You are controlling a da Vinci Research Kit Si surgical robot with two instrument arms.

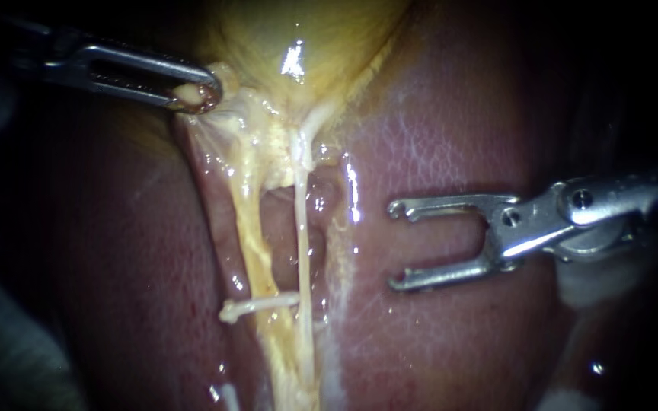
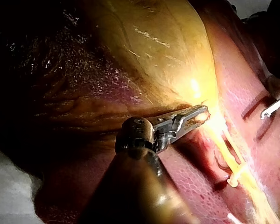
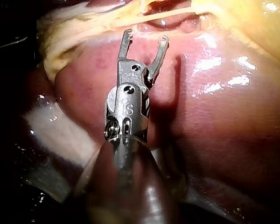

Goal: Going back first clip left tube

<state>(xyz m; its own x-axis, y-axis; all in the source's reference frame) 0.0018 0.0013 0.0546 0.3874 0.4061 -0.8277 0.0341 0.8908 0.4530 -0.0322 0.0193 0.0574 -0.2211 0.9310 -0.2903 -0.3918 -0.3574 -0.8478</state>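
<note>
Left instrument [image 1: 196,95]: jaws clenched on pale tissue at the gallbladder's [image 1: 283,38] lower edge.
Right instrument [image 1: 394,246]: jaws spread, empty, over the liver [image 1: 451,114].
Clip [image 1: 257,305]: across the left tube [image 1: 247,236], low down.
Between: the right tube [image 1: 301,243] runs between left tube and spread jaws.

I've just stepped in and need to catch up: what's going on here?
The left tool has its jaws shut on tissue at the foot of the gallbladder. A white clip sits across the left tube. The right tool, its jaws open and empty, hovers over the liver, beside the right tube and clear of it.
</note>
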